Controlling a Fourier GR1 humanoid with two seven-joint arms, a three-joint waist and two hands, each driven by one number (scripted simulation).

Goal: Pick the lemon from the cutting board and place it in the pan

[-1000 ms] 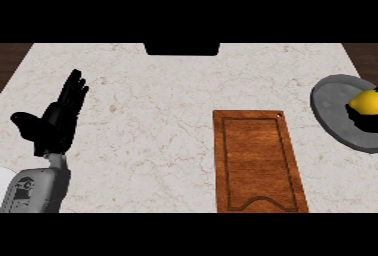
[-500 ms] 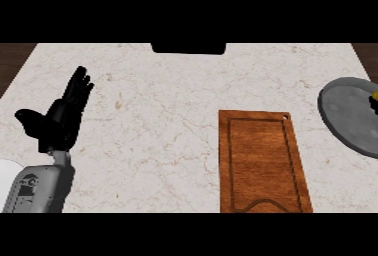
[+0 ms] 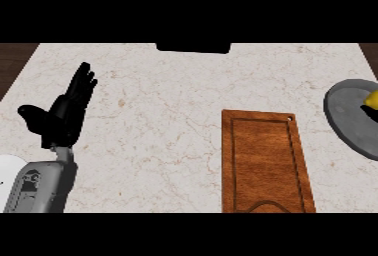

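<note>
A view looking steeply down on a pale marbled desk (image 3: pixel 162 100). At the left, the robot's left hand (image 3: pixel 63 112) rests above its grey forearm (image 3: pixel 40 185), which comes up from the lower edge. The hand is open, fingers straight and pointing up the view, thumb spread out to the left, holding nothing and touching no object.

A long wooden cutting board (image 3: pixel 266 162) lies right of centre, its lower end cut off by the bottom of the view. Its surface is bare.

At the far right edge sits a grey pan (image 3: pixel 347 125), only partly in view; its right side is cut off. Inside it, against the edge of the view, a small piece of the yellow lemon (image 3: pixel 371 101) shows; the rest of the lemon is out of view. The lemon is well apart from the cutting board.

A dark object (image 3: pixel 193 47) sits at the desk's far edge, its top cut off; what it is cannot be made out. Of the right hand, only the black fingertips appear in the view, at the right edge under the lemon.
</note>
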